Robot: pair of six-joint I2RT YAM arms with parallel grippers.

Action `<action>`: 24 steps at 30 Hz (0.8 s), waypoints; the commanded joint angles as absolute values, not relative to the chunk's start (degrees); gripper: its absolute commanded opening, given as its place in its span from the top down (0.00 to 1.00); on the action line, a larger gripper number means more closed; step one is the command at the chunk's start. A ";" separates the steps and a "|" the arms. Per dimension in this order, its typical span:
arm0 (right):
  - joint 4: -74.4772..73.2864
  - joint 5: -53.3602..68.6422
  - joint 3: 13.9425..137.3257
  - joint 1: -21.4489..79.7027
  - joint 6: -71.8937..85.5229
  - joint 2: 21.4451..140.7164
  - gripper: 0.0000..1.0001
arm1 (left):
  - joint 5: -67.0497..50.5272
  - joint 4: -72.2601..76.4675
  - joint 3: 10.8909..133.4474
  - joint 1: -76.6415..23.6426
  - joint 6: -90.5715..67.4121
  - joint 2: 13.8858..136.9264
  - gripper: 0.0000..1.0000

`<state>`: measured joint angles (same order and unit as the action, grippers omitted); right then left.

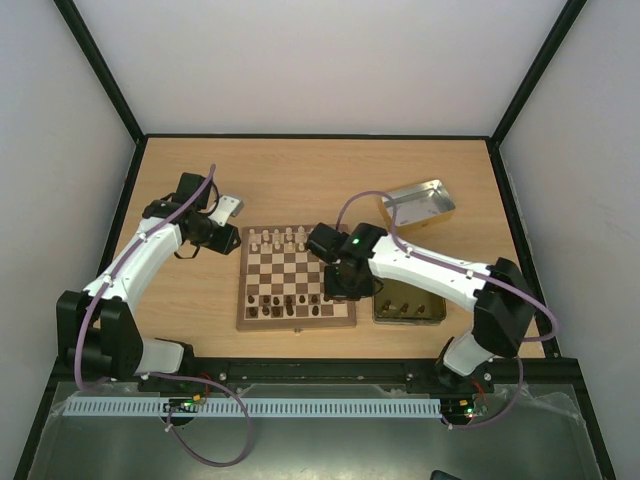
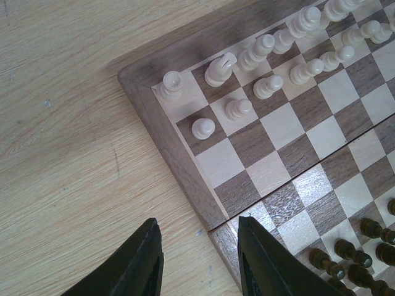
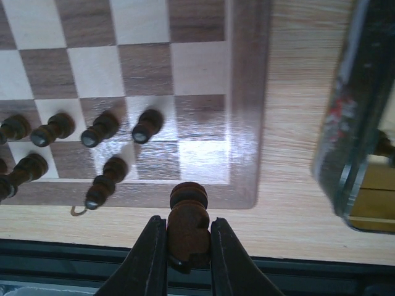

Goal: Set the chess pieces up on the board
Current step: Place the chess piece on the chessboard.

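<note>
left tool (image 2: pixel 199 227): released, empty, at board's 10 o'clock
right tool (image 3: pixel 188 237): grasping dark piece (image 3: pixel 187 213), board's 4 o'clock corner
board (image 1: pixel 244 285): mid counter (image 1: pixel 300 180); pale pieces (image 1: pixel 278 238) 12 o'clock

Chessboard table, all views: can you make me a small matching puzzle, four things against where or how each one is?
Things:
1 pale pieces
2 foremost dark piece in the right wrist view
3 silver tin
4 left gripper

States:
A open, empty
B clamped in the right gripper
C on the board's far rows
D beyond the board's far right corner

Pairs: 1-C, 2-B, 3-D, 4-A
</note>
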<state>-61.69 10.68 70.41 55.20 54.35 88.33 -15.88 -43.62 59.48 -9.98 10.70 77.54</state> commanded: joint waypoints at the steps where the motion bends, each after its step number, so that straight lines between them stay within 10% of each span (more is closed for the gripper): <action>1: -59.44 10.25 73.44 57.81 56.65 91.75 0.98 | -15.99 -44.12 58.88 -10.19 10.99 75.86 0.65; 24: -56.60 12.48 69.42 60.00 57.03 94.12 0.98 | -16.35 -44.04 58.83 -10.20 10.99 75.50 0.65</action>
<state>-56.25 13.19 70.37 59.61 55.99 94.24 -15.90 -43.64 59.29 -9.98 10.72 76.69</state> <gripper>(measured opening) 0.107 0.350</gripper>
